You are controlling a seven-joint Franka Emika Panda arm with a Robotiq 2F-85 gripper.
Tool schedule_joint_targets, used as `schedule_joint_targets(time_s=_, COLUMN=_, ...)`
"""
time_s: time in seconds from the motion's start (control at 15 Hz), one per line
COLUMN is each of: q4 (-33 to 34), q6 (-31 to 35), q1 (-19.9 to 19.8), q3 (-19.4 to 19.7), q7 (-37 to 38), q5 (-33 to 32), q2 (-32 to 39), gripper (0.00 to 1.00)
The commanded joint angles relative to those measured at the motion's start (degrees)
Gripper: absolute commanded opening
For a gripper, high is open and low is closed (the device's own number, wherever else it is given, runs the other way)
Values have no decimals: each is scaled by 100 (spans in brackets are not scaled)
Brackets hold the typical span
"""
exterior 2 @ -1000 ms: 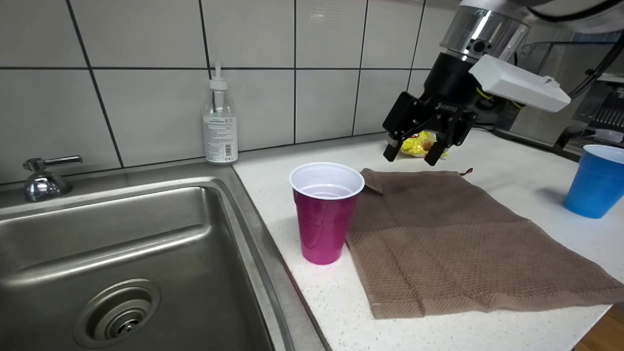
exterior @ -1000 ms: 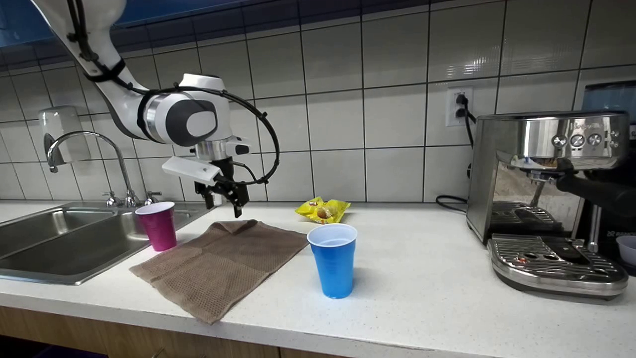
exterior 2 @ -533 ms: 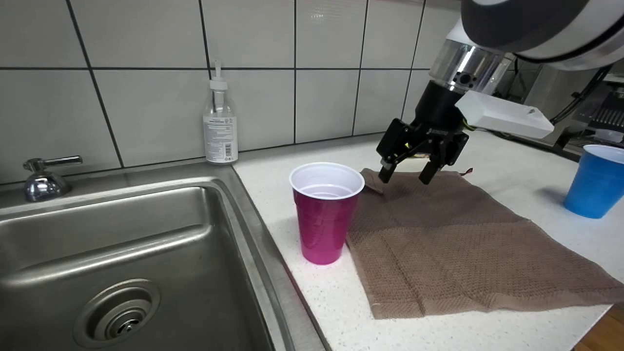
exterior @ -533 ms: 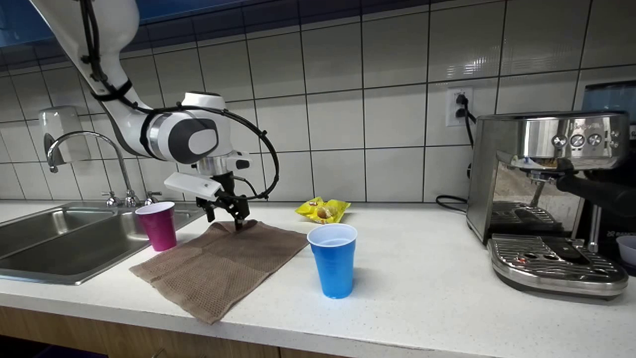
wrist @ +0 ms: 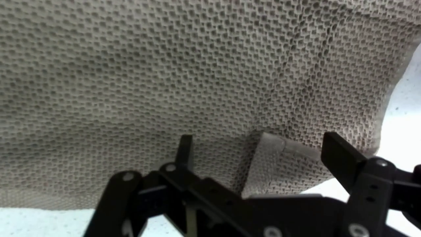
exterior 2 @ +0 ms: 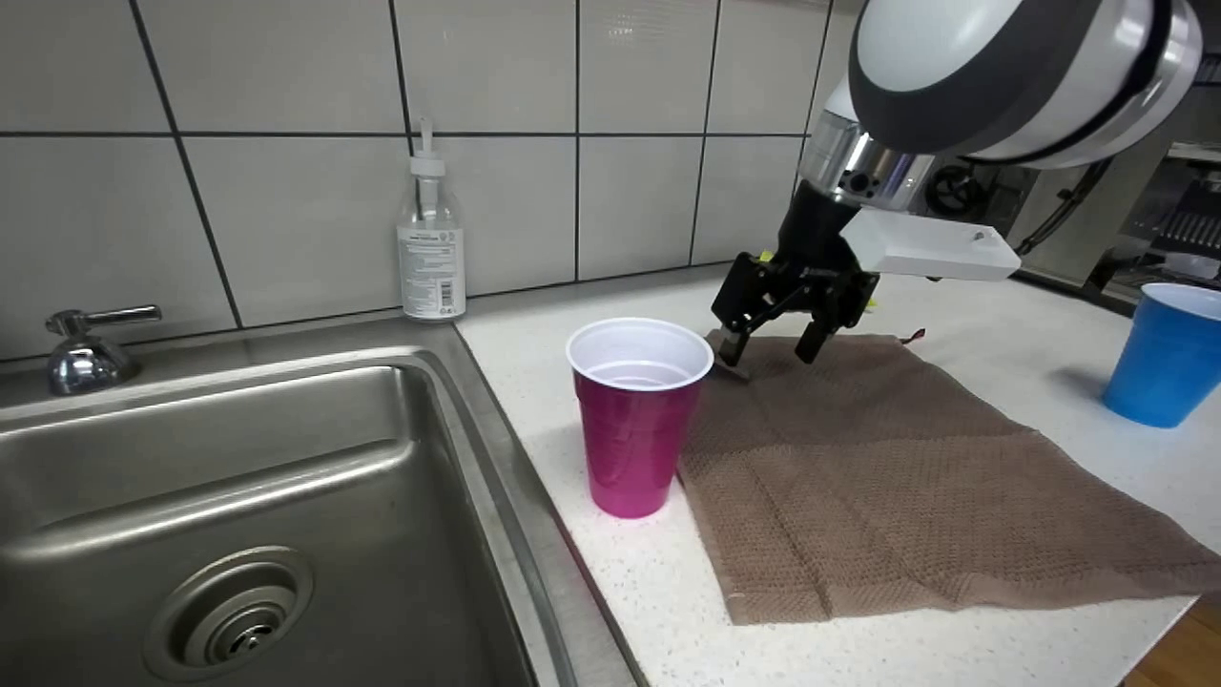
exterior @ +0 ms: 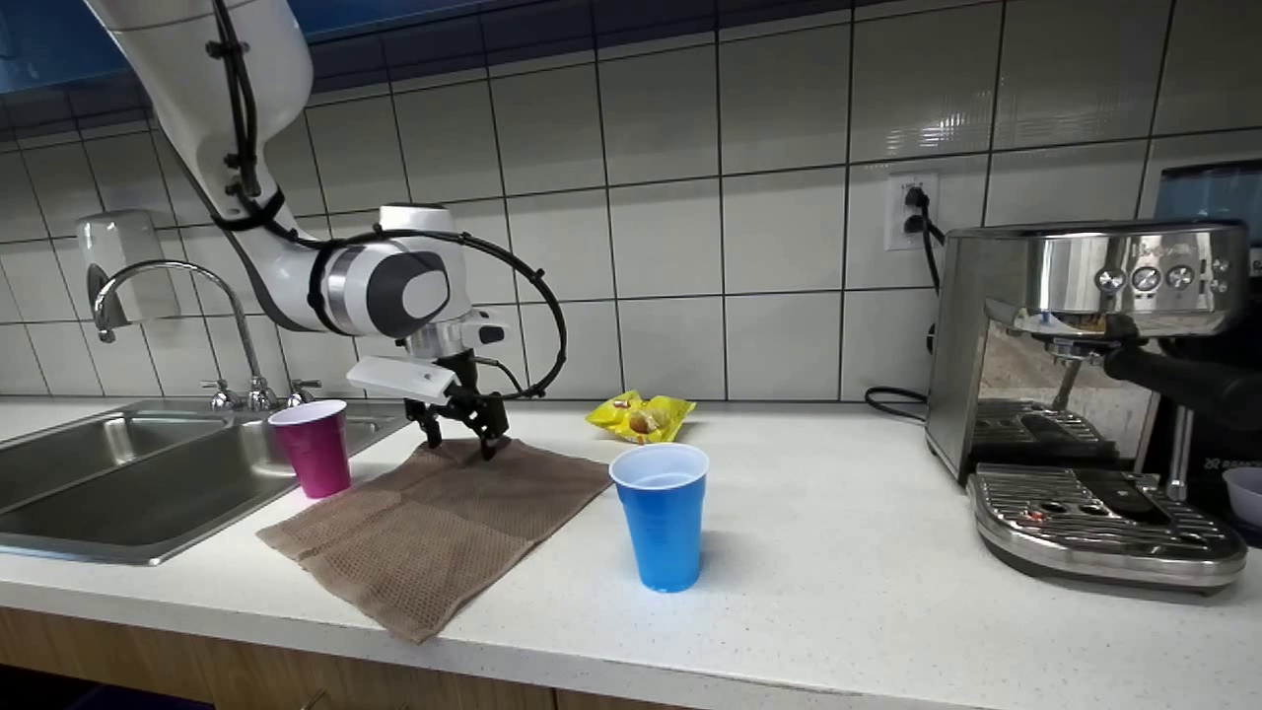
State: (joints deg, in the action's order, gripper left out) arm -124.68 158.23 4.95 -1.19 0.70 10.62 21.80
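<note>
The brown cloth [exterior 2: 916, 506] is spread on the white worktop [exterior: 838, 611], right beside the sink [exterior 2: 512, 496]. The claw [wrist: 259, 139] is opened up wide, nothing gripped. A folded-over corner of the cloth is framed between the jaws, but contact can't really be made out. The pink cup [exterior 2: 634, 448] is parked between cloth and sink; the blue cup [exterior: 663, 528] is stood past the opposite edge.
</note>
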Motion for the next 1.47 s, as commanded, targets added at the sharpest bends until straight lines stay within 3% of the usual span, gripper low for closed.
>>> schedule_joint_targets(time_s=0.0, q4=398, q6=23, q1=-27, q3=-64, q7=244, q5=-185, q2=306, gripper=100)
schedule_joint_targets(time_s=0.53, q4=654, q6=153, q1=-249, q3=-476, q7=-16, q5=129, q2=565, gripper=100)
schedule_joint_targets(time_s=1.4, q4=726, q6=492, q1=-304, q3=-537, q7=34, q5=121, q2=696, gripper=100)
